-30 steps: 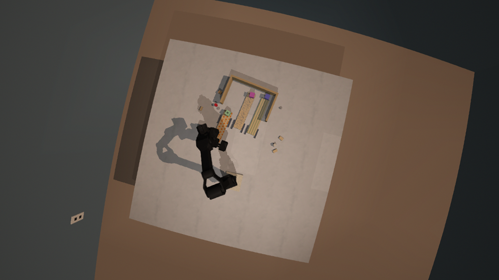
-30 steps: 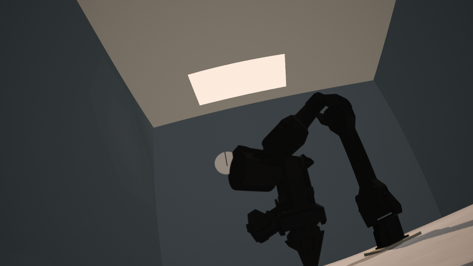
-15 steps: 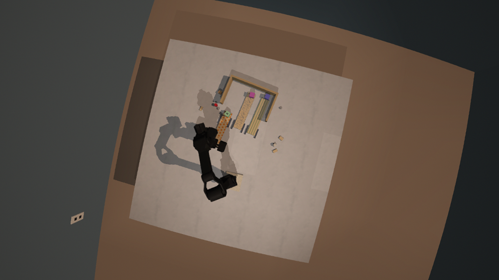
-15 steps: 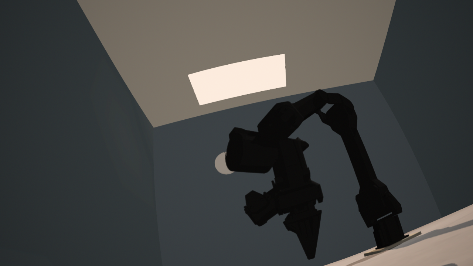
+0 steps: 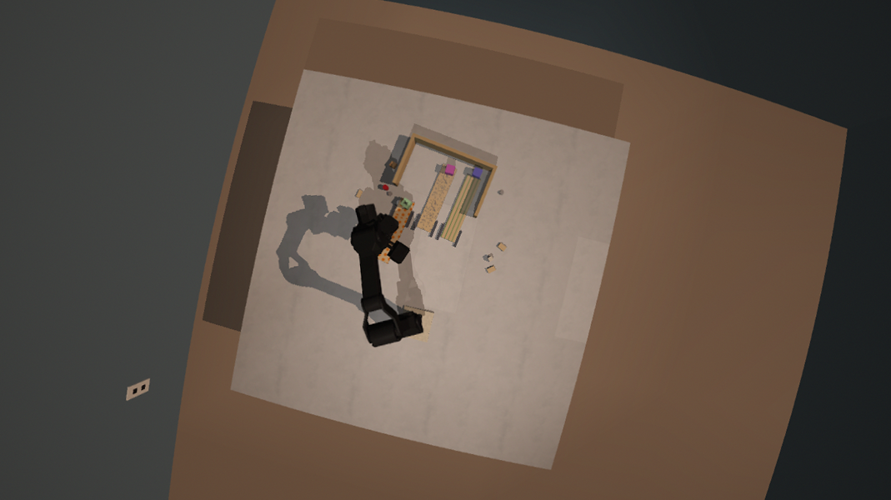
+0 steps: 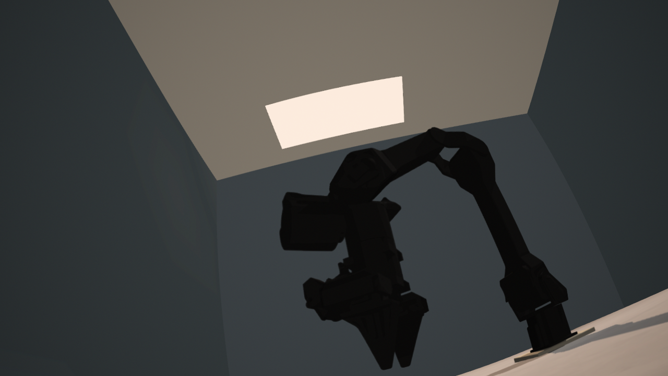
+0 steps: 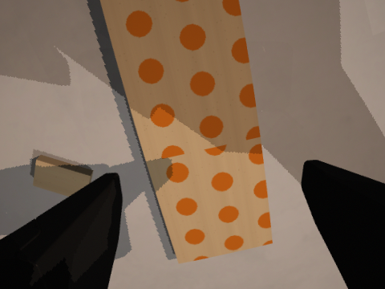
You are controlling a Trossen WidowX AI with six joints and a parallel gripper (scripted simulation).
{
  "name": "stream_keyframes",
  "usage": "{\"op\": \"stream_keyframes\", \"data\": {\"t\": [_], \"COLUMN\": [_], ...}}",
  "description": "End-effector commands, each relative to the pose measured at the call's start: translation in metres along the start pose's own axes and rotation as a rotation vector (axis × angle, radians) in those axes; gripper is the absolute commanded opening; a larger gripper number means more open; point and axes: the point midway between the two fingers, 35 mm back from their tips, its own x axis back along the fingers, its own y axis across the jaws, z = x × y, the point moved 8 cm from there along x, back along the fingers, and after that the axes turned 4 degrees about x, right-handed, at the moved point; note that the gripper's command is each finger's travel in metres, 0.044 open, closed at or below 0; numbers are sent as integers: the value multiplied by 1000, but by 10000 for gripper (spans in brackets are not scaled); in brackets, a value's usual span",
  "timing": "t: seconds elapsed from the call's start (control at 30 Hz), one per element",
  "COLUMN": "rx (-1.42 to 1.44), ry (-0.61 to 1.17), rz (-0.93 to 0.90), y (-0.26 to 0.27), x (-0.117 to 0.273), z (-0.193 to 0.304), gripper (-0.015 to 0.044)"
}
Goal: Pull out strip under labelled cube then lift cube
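The green cube with a dark mark on top sits at the far end of the orange-dotted strip. The strip's near end lies on the table in the wrist view; the arm partly covers it in the top view. My gripper is open and empty, above the near end, with one finger to each side of the strip in the wrist view. A magenta cube is at the far end of a speckled strip. A purple cube is at the far end of a striped strip.
A three-sided wooden wall stands around the far ends of the speckled and striped strips. Dark rails flank their near parts. A small wooden block lies left of the dotted strip. A red piece is near the wall; more small blocks lie right.
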Motion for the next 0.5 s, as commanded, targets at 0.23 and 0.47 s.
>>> {"op": "stream_keyframes", "data": {"t": [0.23,0.47], "rx": [-2,-2], "ry": [0,-2], "rz": [-3,-3], "y": [2,3], "x": [5,9], "z": [-43,-71], "gripper": [440,440]}}
